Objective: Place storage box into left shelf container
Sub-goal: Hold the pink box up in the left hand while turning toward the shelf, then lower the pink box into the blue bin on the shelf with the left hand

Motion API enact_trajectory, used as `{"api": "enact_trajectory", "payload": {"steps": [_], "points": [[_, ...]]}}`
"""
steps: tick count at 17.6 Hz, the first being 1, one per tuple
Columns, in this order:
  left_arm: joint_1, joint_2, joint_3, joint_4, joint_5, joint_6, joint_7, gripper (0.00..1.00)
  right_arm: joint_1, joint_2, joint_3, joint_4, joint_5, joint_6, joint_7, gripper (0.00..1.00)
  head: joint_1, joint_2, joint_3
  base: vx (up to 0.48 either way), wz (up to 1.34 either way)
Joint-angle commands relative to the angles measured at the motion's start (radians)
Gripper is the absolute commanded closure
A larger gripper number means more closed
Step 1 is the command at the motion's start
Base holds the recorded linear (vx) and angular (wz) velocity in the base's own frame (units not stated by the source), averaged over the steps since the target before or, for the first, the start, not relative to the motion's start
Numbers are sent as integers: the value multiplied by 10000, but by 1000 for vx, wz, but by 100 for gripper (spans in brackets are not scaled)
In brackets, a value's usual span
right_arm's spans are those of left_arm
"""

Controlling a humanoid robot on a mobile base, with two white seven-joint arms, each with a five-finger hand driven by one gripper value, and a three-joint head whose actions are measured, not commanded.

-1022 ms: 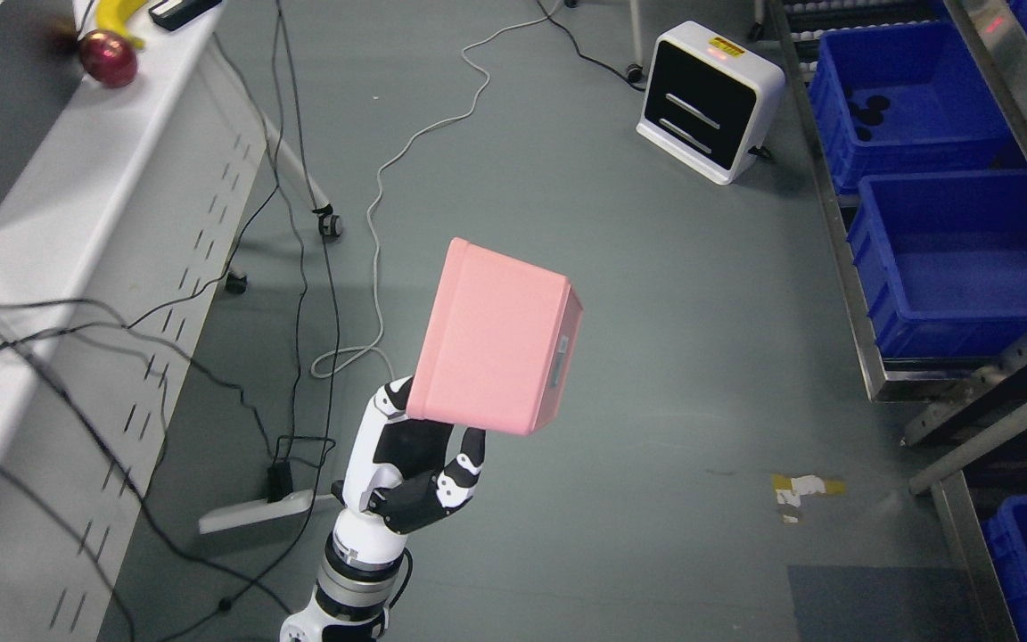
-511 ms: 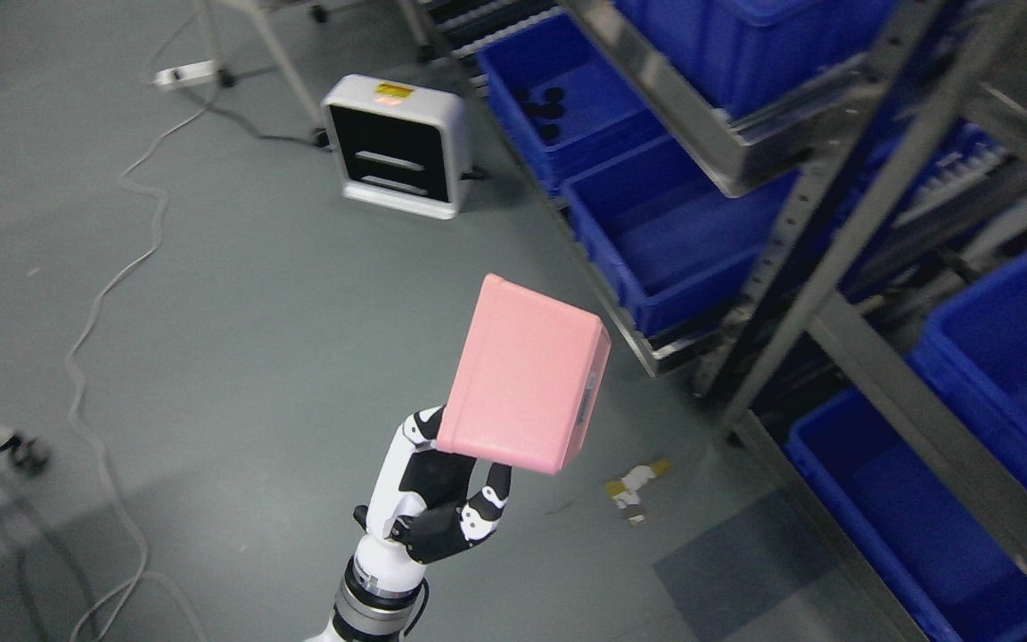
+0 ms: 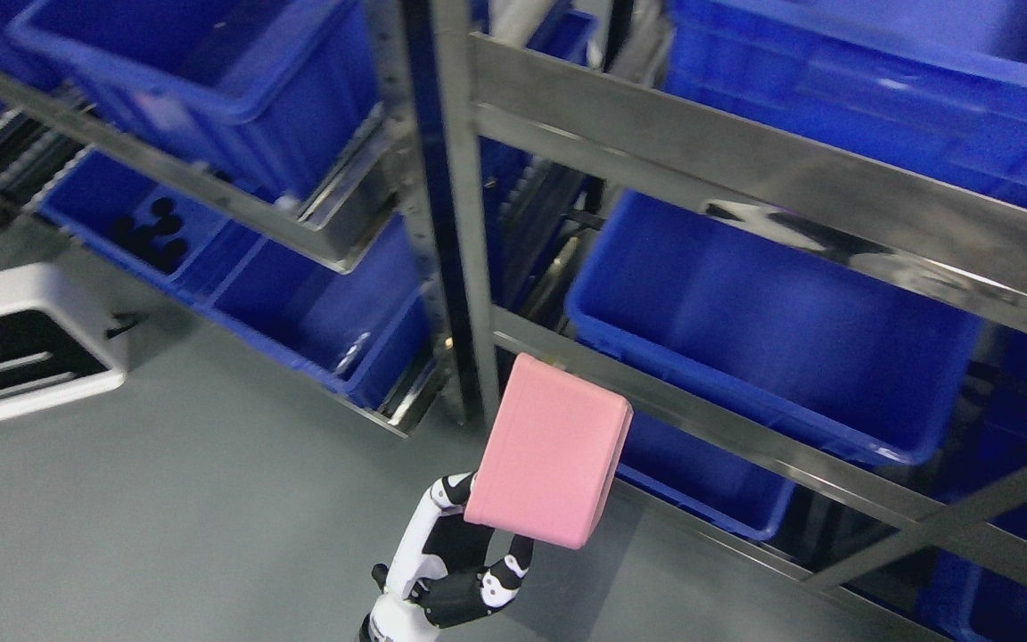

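A pink storage box [image 3: 554,450] is held up, tilted, in the lower middle of the head view, with my left hand [image 3: 460,575] shut on its lower edge from beneath. The box hangs in front of a steel shelf rail [image 3: 710,415], just right of the shelf's upright post [image 3: 453,223]. Left of the post sits a low blue bin [image 3: 317,312]; right of it a large blue bin [image 3: 772,330] lies behind and above the box. My right hand does not show.
Further left, another blue bin [image 3: 135,234] holds a few black objects. More blue bins [image 3: 210,80] fill the upper tiers. A white and black device [image 3: 23,357] stands on the grey floor [image 3: 166,499] at the left.
The whole picture has swung right, so the camera turned from the open floor to the shelf. The box stays in my left hand's grasp, now close to the shelf rail.
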Motion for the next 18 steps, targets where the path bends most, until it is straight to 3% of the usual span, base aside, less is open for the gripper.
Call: {"api": "enact_trajectory", "payload": {"steps": [1, 8, 10, 13, 15, 18], "points": [[36, 811, 1124, 583, -424, -7, -67, 99, 91, -175, -46, -174, 15, -5, 1, 0, 0, 0, 0, 188, -1055], [-1298, 2499, 3241, 2655, -596, -7, -267, 98, 91, -175, -46, -174, 15, -5, 1, 0, 0, 0, 0, 144, -878], [-1925, 2806, 3596, 3068, -626, 419, -358, 98, 91, -175, -46, -174, 15, -5, 1, 0, 0, -1, 0, 90, -506], [-3245, 2823, 3491, 3713, -1221, 1310, -466, 98, 91, -175, -46, -174, 15, -5, 1, 0, 0, -1, 0, 65, -446], [-3904, 2670, 3322, 4355, -2536, 1908, -695, 98, 91, -175, -46, -174, 15, -5, 1, 0, 0, -3, 0, 55, -311], [-5542, 1706, 3412, 6162, -4822, 2034, -1262, 98, 91, -175, -46, -174, 15, -5, 1, 0, 0, -6, 0, 25, -85]]}}
